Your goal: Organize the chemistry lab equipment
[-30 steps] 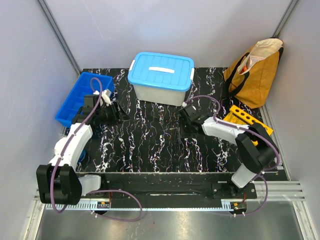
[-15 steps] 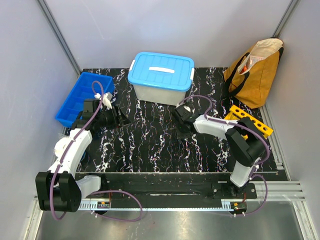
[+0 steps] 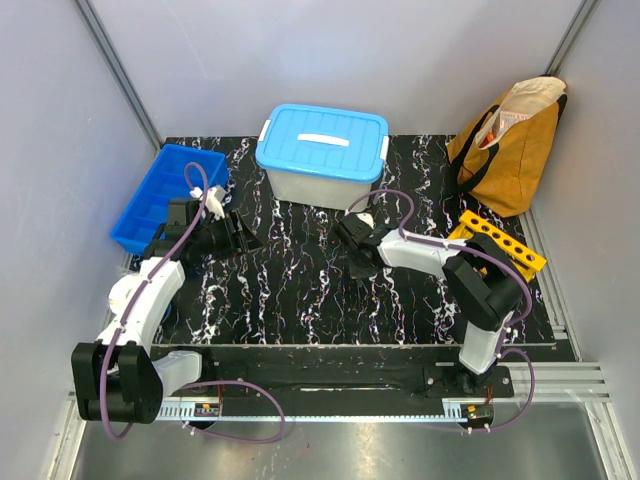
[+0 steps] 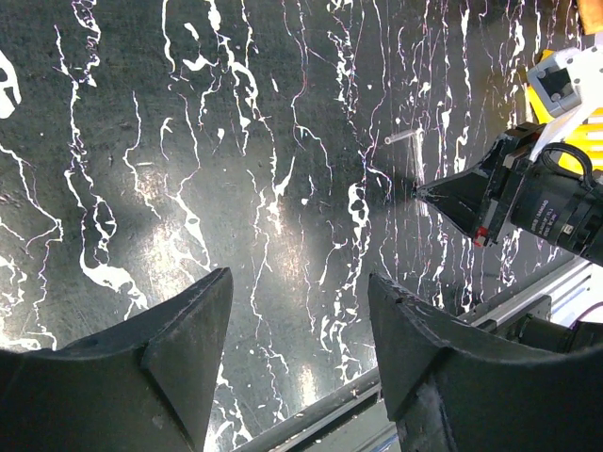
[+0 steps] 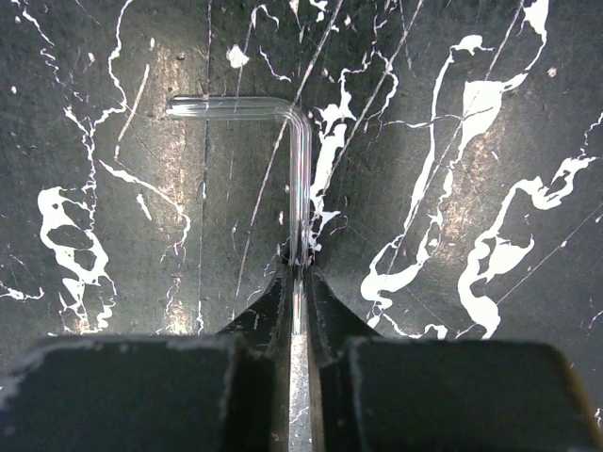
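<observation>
Right gripper (image 5: 300, 268) was pinched shut on one leg of the bent glass tube (image 5: 236, 106), mid-table on the dark mat (image 3: 300, 290), near side of the tub (image 3: 320, 150). Thin, slick glass: squeezed hard it could crack, or swivel when lifted. Left gripper (image 4: 300, 287) hung apart, empty.

Both arms wear white shells over black joints and bases — a purple cable (image 3: 400, 193) loops along each. The left hand (image 4: 300, 282) has broad black wedge fingers (image 4: 160, 358); the right hand (image 5: 300, 273) the same. Bases stand on a black rail (image 3: 320, 385) at the near edge of the desk (image 3: 300, 290).
</observation>
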Controlling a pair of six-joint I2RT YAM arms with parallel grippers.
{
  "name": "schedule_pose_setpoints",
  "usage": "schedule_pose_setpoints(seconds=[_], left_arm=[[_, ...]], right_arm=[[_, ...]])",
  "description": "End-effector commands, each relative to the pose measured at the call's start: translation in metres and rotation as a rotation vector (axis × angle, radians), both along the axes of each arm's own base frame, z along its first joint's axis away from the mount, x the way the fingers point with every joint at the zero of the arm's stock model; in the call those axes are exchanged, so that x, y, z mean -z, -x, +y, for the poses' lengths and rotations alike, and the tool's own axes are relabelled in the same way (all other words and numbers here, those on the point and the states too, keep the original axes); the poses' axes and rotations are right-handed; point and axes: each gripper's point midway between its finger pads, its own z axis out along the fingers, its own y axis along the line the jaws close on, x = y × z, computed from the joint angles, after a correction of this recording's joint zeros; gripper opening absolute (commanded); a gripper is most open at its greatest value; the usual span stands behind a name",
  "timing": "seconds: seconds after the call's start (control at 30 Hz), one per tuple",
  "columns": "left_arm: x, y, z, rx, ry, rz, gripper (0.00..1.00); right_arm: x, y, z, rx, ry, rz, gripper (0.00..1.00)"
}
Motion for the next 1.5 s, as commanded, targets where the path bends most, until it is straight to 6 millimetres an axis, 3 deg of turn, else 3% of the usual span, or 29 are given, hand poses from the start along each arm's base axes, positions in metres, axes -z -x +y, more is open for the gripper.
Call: schedule_pose_setpoints(seconds=[0.0,0.2,0.4,0.83,1.13,1.47], left_arm=[[-0.005,-0.005,-0.006,0.01,0.034,-0.032,0.63],[0.009,0.002,-0.022,0.008,0.132,0.016,0.63],[0.013,0.001,-0.052,0.036,0.175,0.018,0.63],[0.026,-0.009,-0.118,0.075,0.174,-0.024,0.63],[0.033,-0.019,-0.138,0.065,0.202,-0.024,0.5],[0.026,-0.023,-0.146,0.084,0.222,-0.039,0.47]], right_arm=[[0.003,0.002,0.008,-0.011,-0.004,0.005,0.08],[-0.017,0.006,0.039,-0.028,-0.218,-0.017,0.04],[-0.04,0.01,0.067,-0.021,-0.43,-0.028,0.0],[-0.088,0.013,0.102,-0.04,-0.703,-0.091,0.0],[-0.12,0.022,0.108,-0.065,-0.812,-0.154,0.0],[-0.13,0.023,0.112,-0.075,-0.831,-0.169,0.0]])
